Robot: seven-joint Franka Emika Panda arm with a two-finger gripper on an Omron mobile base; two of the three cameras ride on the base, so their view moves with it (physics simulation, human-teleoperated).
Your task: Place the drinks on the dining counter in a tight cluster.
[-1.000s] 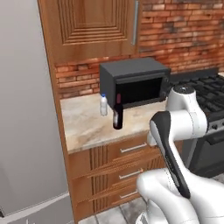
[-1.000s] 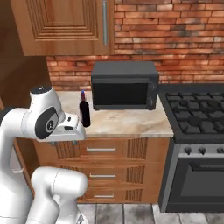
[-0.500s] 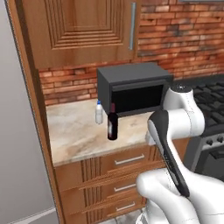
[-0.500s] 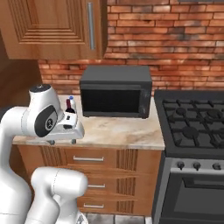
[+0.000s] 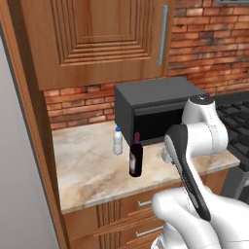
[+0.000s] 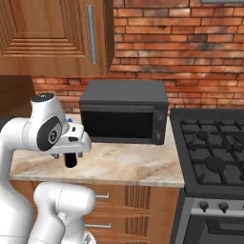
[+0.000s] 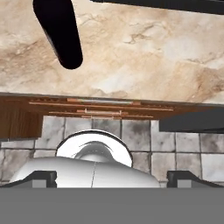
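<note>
A tall dark wine bottle (image 5: pixel 136 158) with a red neck stands on the short marble counter (image 5: pixel 92 170) in front of the microwave. Just behind it to the left stands a small white bottle (image 5: pixel 117 141) with a blue cap. My gripper (image 7: pixel 112 177) hangs open and empty above the counter's front edge, its two dark fingertips (image 7: pixel 42 176) wide apart. In the hand view the wine bottle (image 7: pixel 59 31) lies at the upper left, clear of the fingers. In the right base view my hand covers the top of the wine bottle (image 6: pixel 71 160). The dining counter is out of view.
A black microwave (image 5: pixel 155 108) sits at the back of the counter under wooden wall cabinets (image 5: pixel 97 39). A gas stove (image 6: pixel 209 152) adjoins the counter on the right. A tall wood panel and grey wall (image 5: pixel 19 170) close off the left. Drawers (image 7: pixel 96 111) lie below the counter edge.
Both base views have shifted as the base drove, so counter and microwave appear nearer and lower. The bottles stand where they were. The gripper stays open.
</note>
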